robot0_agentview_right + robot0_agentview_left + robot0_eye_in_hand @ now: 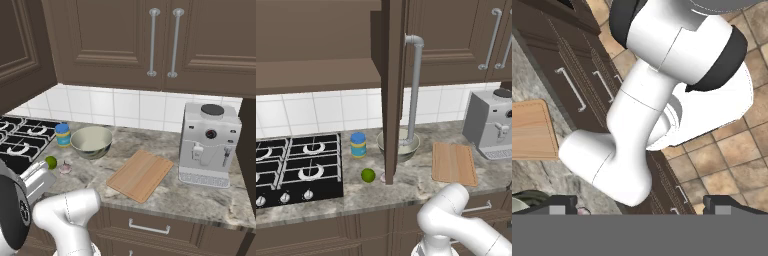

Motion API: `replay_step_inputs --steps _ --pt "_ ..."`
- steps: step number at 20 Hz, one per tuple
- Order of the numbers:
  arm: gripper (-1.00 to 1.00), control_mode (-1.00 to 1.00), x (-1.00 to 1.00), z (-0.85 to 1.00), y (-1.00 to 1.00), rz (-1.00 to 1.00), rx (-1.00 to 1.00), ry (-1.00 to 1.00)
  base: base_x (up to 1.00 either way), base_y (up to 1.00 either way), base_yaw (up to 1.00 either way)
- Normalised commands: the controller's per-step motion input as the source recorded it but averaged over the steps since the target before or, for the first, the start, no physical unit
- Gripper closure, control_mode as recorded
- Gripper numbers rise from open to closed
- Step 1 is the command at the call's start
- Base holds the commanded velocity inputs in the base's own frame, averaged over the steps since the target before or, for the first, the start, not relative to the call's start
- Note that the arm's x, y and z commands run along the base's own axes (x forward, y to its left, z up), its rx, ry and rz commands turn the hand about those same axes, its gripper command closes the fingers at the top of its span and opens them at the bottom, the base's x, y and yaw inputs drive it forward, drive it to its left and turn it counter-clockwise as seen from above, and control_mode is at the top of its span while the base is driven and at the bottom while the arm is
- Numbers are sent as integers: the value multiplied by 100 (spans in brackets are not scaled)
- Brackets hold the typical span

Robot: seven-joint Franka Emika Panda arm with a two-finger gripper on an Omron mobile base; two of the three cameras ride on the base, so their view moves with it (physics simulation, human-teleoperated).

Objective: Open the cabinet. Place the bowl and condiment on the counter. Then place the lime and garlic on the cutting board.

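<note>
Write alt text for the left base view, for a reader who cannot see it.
An open dark brown cabinet door hangs edge-on over a marbled counter holding a bowl, a blue-lidded yellow jar, a lime and an empty wooden cutting board. A black stove sits at left, a grey coffee machine at right. The robot's white arm rises at lower right.

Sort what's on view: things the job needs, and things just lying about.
Job: open cabinet, bowl, condiment, lime, garlic, cutting board, counter.
Lying about: coffee machine, stove.
</note>
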Motion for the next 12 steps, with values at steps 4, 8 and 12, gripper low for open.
replay_step_inputs --steps 4,8,12 --pt "-100 -100 54 1 14 1 0 1 0 0 0" --pt "-100 -100 49 0 1 11 0 0 0 0 0" --pt "-100 -100 43 0 0 21 2 0 0 0 0"
